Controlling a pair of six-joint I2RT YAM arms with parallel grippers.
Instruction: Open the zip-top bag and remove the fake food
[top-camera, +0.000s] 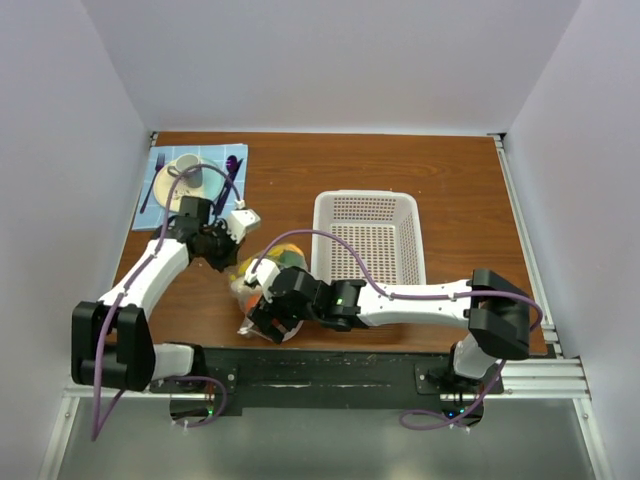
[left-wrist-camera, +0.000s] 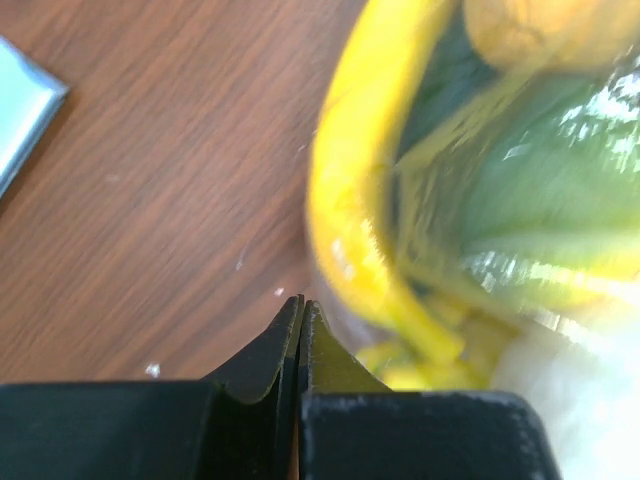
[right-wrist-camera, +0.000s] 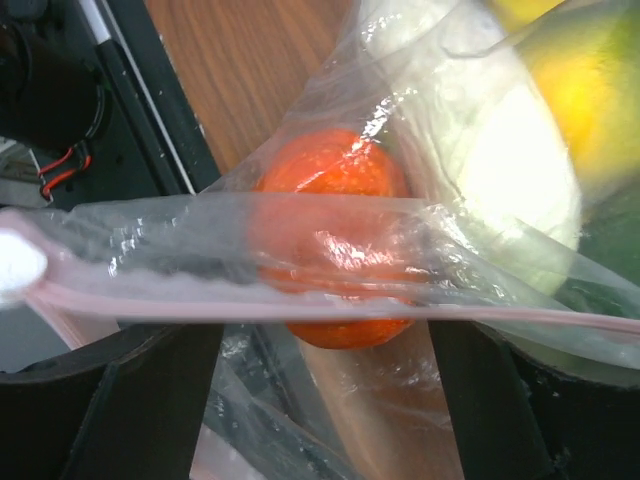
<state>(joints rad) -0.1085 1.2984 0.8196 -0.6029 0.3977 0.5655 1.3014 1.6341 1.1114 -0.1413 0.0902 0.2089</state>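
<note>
The zip-top bag (top-camera: 262, 280) lies on the wooden table between both grippers, with fake food inside. Through its film I see an orange (right-wrist-camera: 335, 190), a white oblong piece (right-wrist-camera: 510, 150) and a yellow-green piece (right-wrist-camera: 585, 85). A yellow banana (left-wrist-camera: 345, 230) and green pieces (left-wrist-camera: 540, 190) fill the right half of the left wrist view. The pink zip strip (right-wrist-camera: 300, 308) runs straight across the tips of my open right gripper (right-wrist-camera: 325, 340), which sits at the bag's near end (top-camera: 268, 318). My left gripper (left-wrist-camera: 300, 305) is shut at the bag's far-left edge (top-camera: 225, 250). Whether film is pinched between its tips does not show.
A white perforated basket (top-camera: 328, 225) stands right of the bag. A blue mat (top-camera: 160, 165) with a cup (top-camera: 185, 172) and cutlery (top-camera: 232, 170) lies at the back left. The black base rail (top-camera: 330, 365) runs just in front of the right gripper.
</note>
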